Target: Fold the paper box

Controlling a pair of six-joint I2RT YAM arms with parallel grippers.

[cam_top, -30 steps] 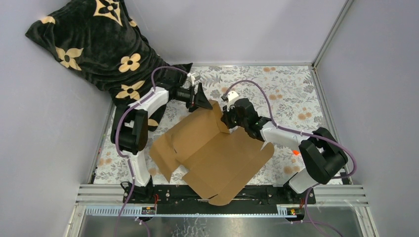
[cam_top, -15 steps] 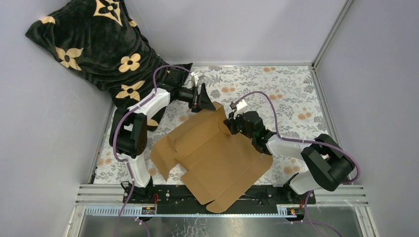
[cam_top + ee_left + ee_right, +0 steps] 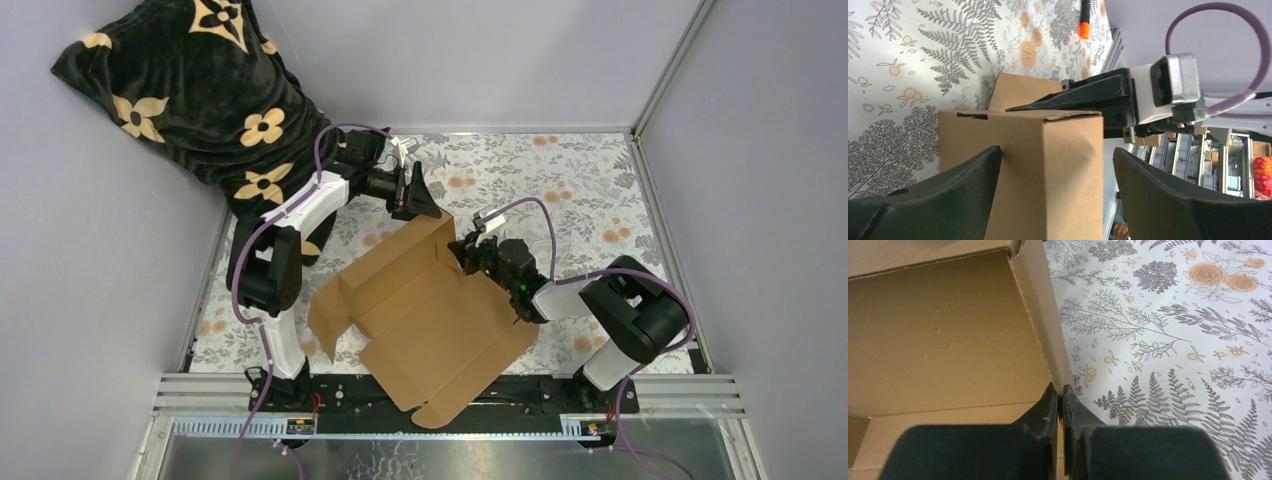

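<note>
Brown paper box (image 3: pixel 440 320) half-folded (one wall upright).

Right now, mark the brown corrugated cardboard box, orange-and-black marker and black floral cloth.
brown corrugated cardboard box (image 3: pixel 440 322): top external view, flat base panel.
orange-and-black marker (image 3: pixel 1084 29): left wrist view, orange end.
black floral cloth (image 3: pixel 170 90): top external view, its middle.

No legible text, label, brand or number on any surface in view

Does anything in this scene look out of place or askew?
Yes. The paper box lies askew, its near corner overhanging the near edge of the table. A black flowered cloth is bunched up the far-left wall.
</note>
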